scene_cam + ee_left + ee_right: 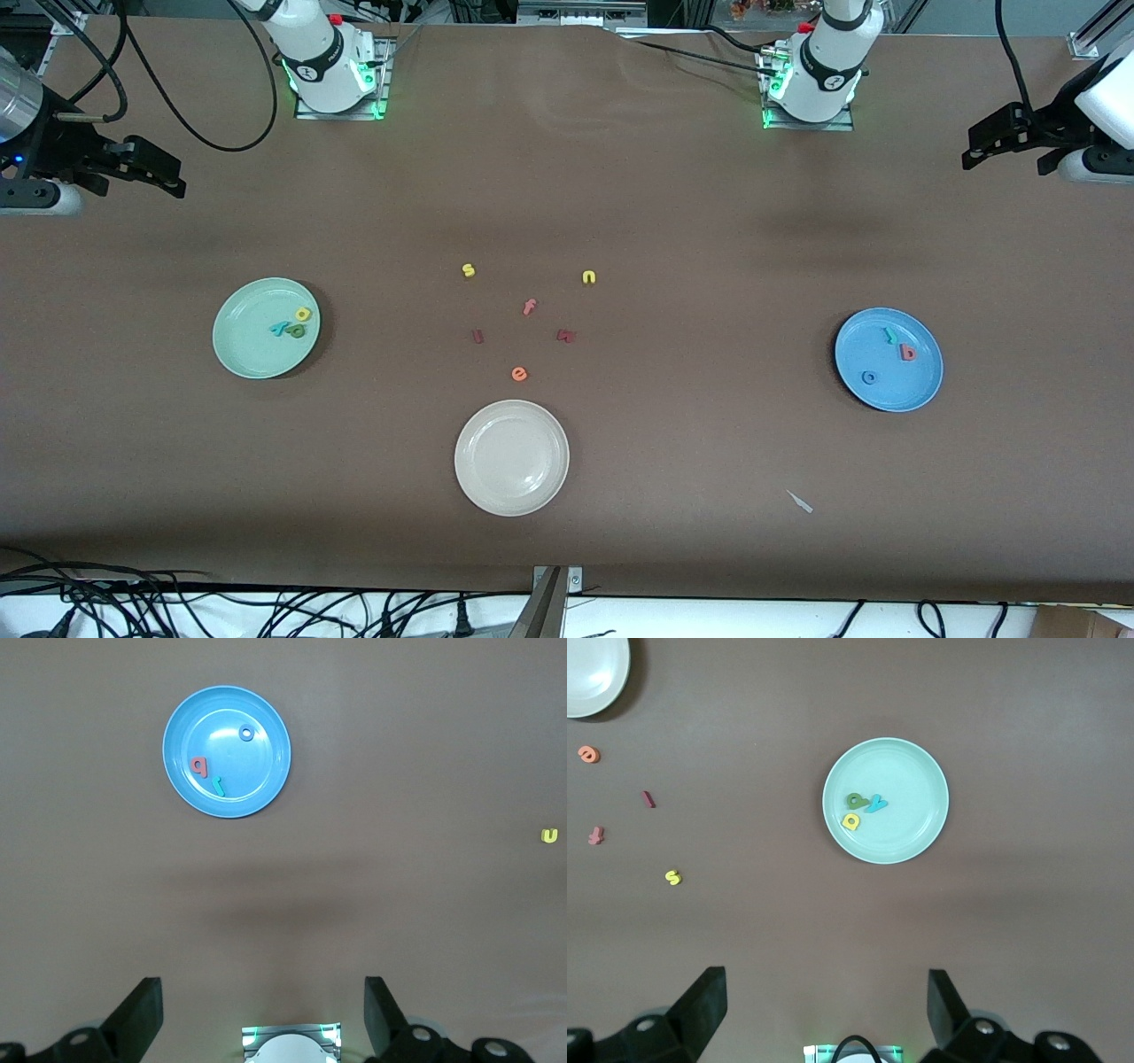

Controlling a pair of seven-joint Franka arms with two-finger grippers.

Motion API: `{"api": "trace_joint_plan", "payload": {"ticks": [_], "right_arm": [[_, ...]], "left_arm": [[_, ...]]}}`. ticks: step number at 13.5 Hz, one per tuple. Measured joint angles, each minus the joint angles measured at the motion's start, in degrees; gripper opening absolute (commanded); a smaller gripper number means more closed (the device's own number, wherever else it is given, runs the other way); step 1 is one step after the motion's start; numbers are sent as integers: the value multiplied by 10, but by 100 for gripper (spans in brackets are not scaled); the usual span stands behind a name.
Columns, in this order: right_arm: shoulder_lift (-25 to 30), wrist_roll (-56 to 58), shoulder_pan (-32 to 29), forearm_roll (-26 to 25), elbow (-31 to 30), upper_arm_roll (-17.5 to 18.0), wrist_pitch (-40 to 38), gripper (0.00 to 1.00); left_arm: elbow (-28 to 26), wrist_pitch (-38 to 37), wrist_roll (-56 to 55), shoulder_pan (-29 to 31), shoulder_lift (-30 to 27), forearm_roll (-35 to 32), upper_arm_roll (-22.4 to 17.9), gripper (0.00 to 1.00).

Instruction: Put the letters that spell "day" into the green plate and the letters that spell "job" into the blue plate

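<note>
Currently, per item:
green plate (252, 354): one, toward the right arm's end of the table; holds three letters.
"day" letters: green "d" (297, 331), yellow "a" (304, 314), teal "y" (281, 329), all three in the green plate, clustered; "d" touching "y", "a" just beside them.
blue plate (917, 385): one, toward the left arm's end of the table; holds three letters.
"job" letters: teal "j" (889, 335), pinkish-red "b" (907, 353), blue "o" (869, 377), all three in the blue plate; "j" and "b" close together, "o" apart and nearer the front camera.
loose letters: six on the bare table between the two plates: yellow "s" (469, 270), yellow "n" (589, 277), pink "f" (529, 307), two dark red pieces (477, 336) and (567, 336), shapes not readable, and orange "e" (519, 374).
cream-white plate (512, 457): one, nearer the front camera than the loose letters; nothing in it.
scrap (800, 501): one small pale sliver on the table, near the front edge.
left gripper (262, 1014): high over the table beside the blue plate, jaws spread wide, holding nothing; arm waits.
right gripper (827, 1010): high over the table beside the green plate, jaws spread wide, holding nothing; arm waits.
writing: only the letter shapes themselves; no brand or label readable.
</note>
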State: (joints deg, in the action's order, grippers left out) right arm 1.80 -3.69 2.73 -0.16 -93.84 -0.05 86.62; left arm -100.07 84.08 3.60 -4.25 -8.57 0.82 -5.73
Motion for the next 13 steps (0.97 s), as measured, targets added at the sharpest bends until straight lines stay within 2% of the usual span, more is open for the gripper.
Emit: {"api": "trace_joint_plan", "payload": {"ticks": [13], "right_arm": [[-8,0,-2,0,0,-3,0,100]], "left_arm": [[6,0,0,0,2,0,7,100]]}}
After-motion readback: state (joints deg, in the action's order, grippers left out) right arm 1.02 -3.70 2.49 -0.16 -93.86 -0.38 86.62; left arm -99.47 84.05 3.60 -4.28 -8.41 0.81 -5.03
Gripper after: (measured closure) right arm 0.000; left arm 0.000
